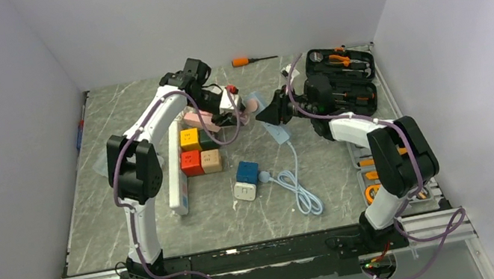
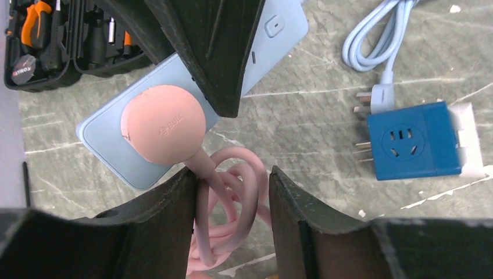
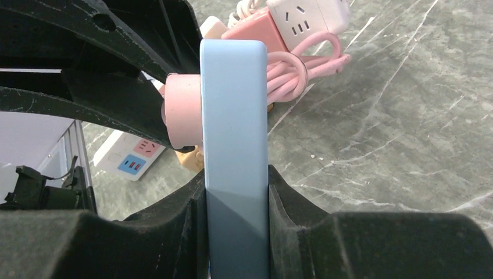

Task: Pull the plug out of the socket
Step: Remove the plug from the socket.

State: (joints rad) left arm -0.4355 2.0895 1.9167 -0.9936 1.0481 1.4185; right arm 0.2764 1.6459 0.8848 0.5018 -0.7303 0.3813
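So, biggest first: the marble desk fills the overhead view, and both arms reach in toward the upper middle of the frame. A black tool case lies open at the upper right. A long white power strip lies left of centre, right beside a cluster of coloured blocks.

The socket is a light blue power strip, turned on its edge in the right wrist view. The right gripper has its jaws clenched on it, one on each broad face. I can't tell if the strip touches the desk anywhere.

The pink plug is round and sits flush against the strip's face, so it's plugged in. The left gripper is right at the plug's neck, lower middle of the left wrist view. Its jaws are released and spread either side of the pink cord. The finger on the left of the frame touches the cord; the other one has a gap.

Smaller stuff: a blue cube adapter sits at the right of that view, prongs pointing left, with a white adapter touching its far side. A light blue cable is coiled nearby. An orange screwdriver lies at the top.
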